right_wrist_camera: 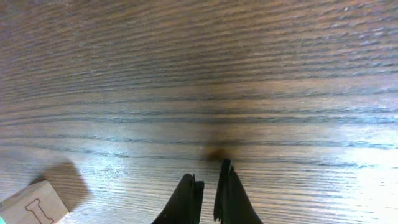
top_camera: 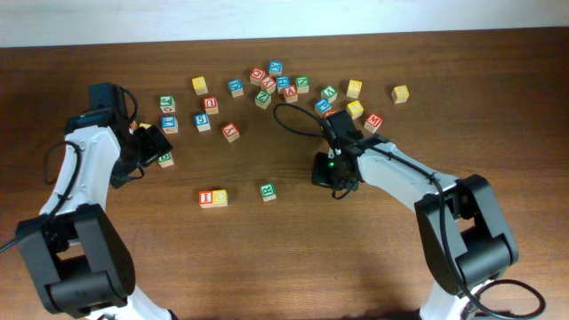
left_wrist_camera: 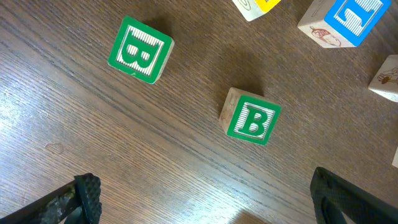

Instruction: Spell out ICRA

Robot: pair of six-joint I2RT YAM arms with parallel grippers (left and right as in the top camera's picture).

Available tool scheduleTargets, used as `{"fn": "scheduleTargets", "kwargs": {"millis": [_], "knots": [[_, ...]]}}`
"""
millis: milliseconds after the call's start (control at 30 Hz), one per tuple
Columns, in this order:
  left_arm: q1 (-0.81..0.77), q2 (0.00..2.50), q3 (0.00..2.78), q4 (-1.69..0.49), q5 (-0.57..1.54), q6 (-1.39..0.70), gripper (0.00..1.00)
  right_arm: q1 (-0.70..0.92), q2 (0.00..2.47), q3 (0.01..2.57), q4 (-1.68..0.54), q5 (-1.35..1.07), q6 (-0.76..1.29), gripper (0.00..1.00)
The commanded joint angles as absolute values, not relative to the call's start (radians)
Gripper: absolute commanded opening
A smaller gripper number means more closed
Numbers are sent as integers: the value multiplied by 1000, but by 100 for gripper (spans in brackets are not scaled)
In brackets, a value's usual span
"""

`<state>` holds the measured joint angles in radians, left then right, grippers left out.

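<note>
Roughly two dozen letter cubes [top_camera: 230,132], exact count unsure; two green B's [left_wrist_camera: 252,121] among them. Two arms [top_camera: 84,169]. One table [top_camera: 293,258].

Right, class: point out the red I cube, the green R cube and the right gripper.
red I cube [top_camera: 207,197], overhead view, on its lettered top face.
green R cube [top_camera: 268,191], overhead view, on its lettered top face.
right gripper [right_wrist_camera: 209,173], right wrist view, midway between its shut fingertips.

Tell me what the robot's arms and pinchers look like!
The left arm and right arm have smooth white shells with chunky black joints and bases. A thin black cable loops off the right arm, and a tiny green light glows by its wrist. The left gripper and right gripper have black fingers; the left ones look bumpy.
</note>
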<state>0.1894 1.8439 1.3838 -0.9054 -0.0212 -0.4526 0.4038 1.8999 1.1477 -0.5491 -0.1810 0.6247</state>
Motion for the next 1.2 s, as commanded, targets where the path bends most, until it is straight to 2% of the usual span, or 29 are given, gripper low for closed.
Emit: {"fn": "scheduleTargets", "kwargs": {"millis": [0,633,800,1167], "knots": [[192,1847,1393,-907,-14,-447,99,449,1920,1135,-527,-170,599,4],[192,1847,1393,-907,-14,-447,99,592,1921,1122,-384,-95,600,4],[192,1847,1393,-907,-14,-447,99,639,1939,1122,-359,10,604,4],[192,1847,1393,-907,-14,-447,99,654,1955,1122,-344,8,603,4]]}}
